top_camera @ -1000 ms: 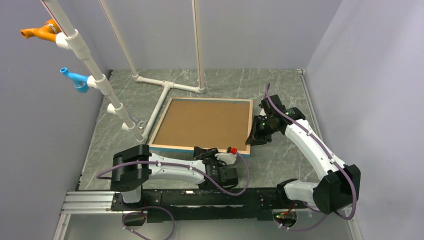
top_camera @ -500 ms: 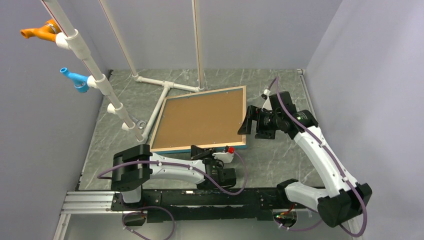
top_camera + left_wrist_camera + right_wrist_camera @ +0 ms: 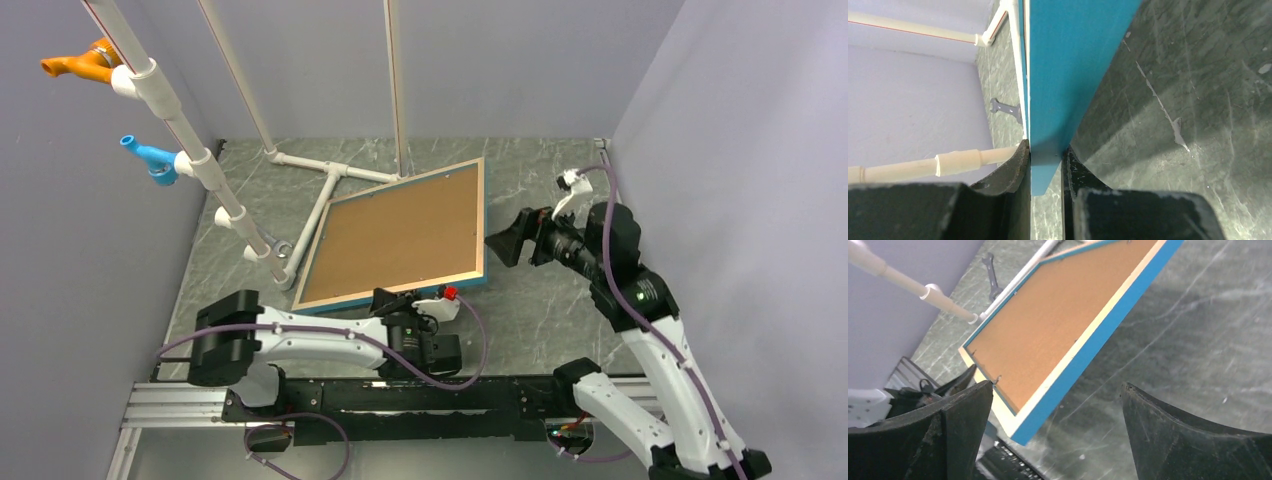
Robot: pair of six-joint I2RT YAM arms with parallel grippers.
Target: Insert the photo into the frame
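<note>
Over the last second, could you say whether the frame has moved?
Yes: the frame has tilted, its far right corner swinging up past the white pipe foot.

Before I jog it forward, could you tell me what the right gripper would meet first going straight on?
Most likely the frame's raised blue edge, held by the left gripper; depth is unclear, so it could pass under onto the table.

1. At centre right of the overhead view, you have bare tabletop [image 3: 545,300] to pass over, just beyond the tilted frame [image 3: 400,235].
2. At upper left, the white pipe stand [image 3: 335,185] and a wrench [image 3: 281,247] crowd the frame's edge.
</note>
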